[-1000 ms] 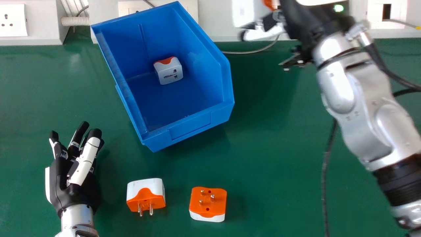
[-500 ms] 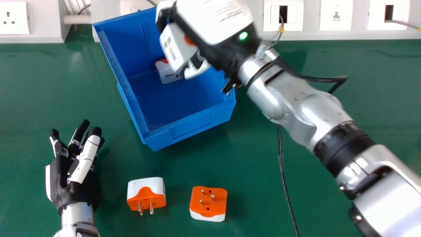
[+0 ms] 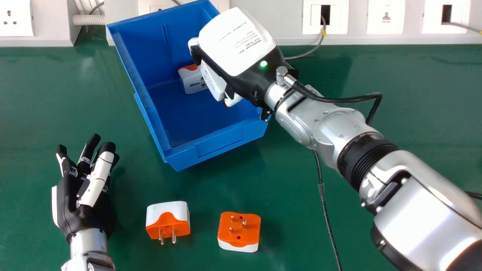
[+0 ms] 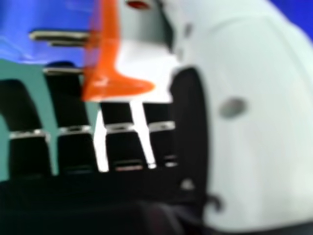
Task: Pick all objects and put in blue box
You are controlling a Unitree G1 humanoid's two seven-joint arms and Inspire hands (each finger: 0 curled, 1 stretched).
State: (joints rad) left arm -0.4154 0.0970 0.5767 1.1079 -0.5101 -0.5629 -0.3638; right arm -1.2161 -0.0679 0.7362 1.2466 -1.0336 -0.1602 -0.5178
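Note:
Over the right part of the blue box (image 3: 205, 145) is my right hand (image 3: 239, 45), back upward, with a white adapter (image 3: 213, 81) held beneath it. In the right hand view the orange and white adapter (image 4: 115, 73) is pinched between the thumb and fingers of my right hand (image 4: 190, 142). Inside the box lies another adapter (image 3: 192, 79). On the table in front of the box are an adapter with two pins showing (image 3: 168, 220) and an orange-topped adapter with pins upward (image 3: 239, 231). My left hand (image 3: 86, 199) rests at the left, fingers relaxed.
Behind the green table (image 3: 301, 180) runs a white wall panel with sockets (image 3: 325, 17). A black cable (image 3: 324, 210) hangs below the right forearm, and a thin grey cable (image 3: 308, 52) lies behind the hand.
My right hand has swung left from beyond the box's right side to over it, carrying the adapter, and has slowed. The left hand has barely moved.

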